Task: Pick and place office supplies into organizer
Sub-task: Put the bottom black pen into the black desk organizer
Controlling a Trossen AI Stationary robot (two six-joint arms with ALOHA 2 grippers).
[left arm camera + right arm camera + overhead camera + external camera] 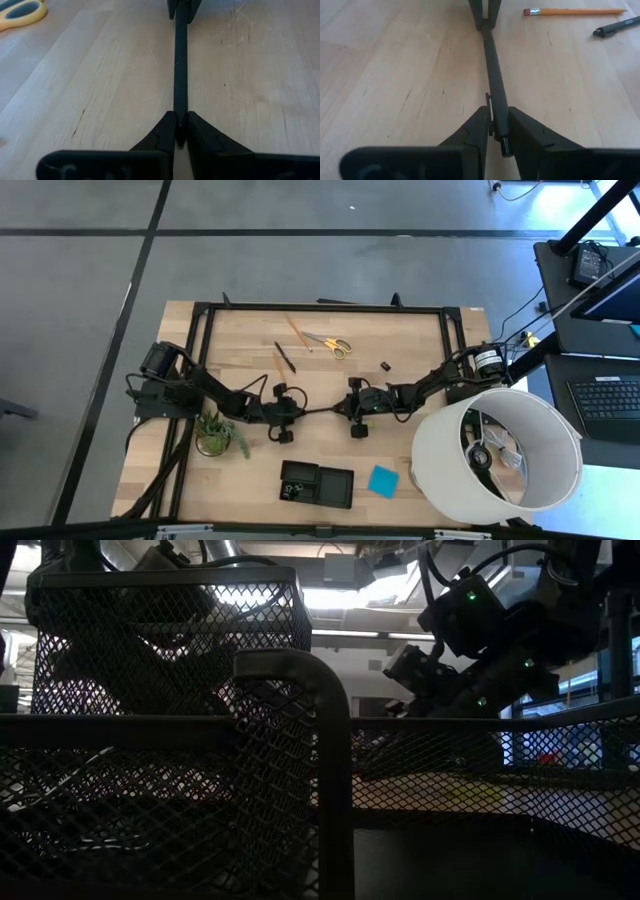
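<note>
Both grippers pinching one thin black pen between them above the desk.

High view: the left gripper [303, 413] and right gripper [338, 411] are meeting mid-desk, the black pen [320, 412] spanning them; the scissors [333, 345], orange pencil [297, 332] and another pen [286, 358] are lying farther back, the organizer [317, 484] and blue note pad [383, 480] sitting at the near edge. Low view: the organizer's mesh wall [150, 740] is filling the front, both arms hanging behind. Left wrist view: the jaws are pressing together on the pen's [180, 65] end. Right wrist view: the jaws are pinching its [495, 85] other end; the pencil [575, 11] is lying beyond.
</note>
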